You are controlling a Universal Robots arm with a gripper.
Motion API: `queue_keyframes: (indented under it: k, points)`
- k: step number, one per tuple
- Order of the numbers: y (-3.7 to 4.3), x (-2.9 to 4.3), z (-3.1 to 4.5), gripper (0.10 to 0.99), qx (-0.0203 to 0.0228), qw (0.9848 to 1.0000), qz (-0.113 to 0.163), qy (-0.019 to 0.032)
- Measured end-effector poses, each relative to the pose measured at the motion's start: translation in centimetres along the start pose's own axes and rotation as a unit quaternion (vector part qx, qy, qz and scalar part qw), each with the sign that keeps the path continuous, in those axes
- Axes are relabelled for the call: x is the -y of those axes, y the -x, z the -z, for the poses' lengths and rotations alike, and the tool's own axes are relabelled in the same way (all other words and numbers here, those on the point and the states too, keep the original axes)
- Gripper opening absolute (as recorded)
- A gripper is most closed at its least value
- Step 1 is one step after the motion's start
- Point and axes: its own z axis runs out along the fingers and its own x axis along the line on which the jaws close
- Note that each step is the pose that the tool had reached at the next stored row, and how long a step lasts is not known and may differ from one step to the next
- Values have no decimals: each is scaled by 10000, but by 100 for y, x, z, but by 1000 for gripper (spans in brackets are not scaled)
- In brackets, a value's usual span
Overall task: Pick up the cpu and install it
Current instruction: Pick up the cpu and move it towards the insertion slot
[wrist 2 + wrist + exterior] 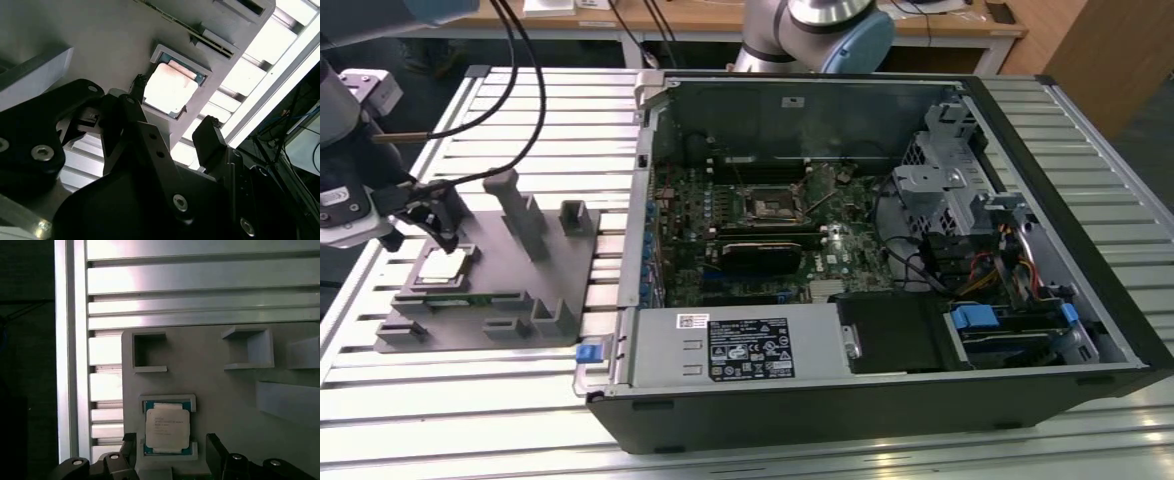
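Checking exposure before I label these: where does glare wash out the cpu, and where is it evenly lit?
Second wrist view: the cpu is blown out to a pale patch, table slats glaring white. First wrist view: the cpu is evenly lit.

An open computer case [881, 410] lies on its side on the slatted metal surface [480, 400]. Its motherboard [707, 220] faces up, with a dark square socket [771, 203] near the middle and a silver power supply [734, 345] along the near wall. At the exterior view's left sits a grey fixture [520, 290] with upright posts.
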Motion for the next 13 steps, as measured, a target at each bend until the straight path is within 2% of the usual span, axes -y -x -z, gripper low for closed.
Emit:
queue_keyframes:
  k: [5,13]
  points:
    - [-3,5,-86,659,1,10000,1,1]
    - [-4,8,-157,659,0,10000,5,0]
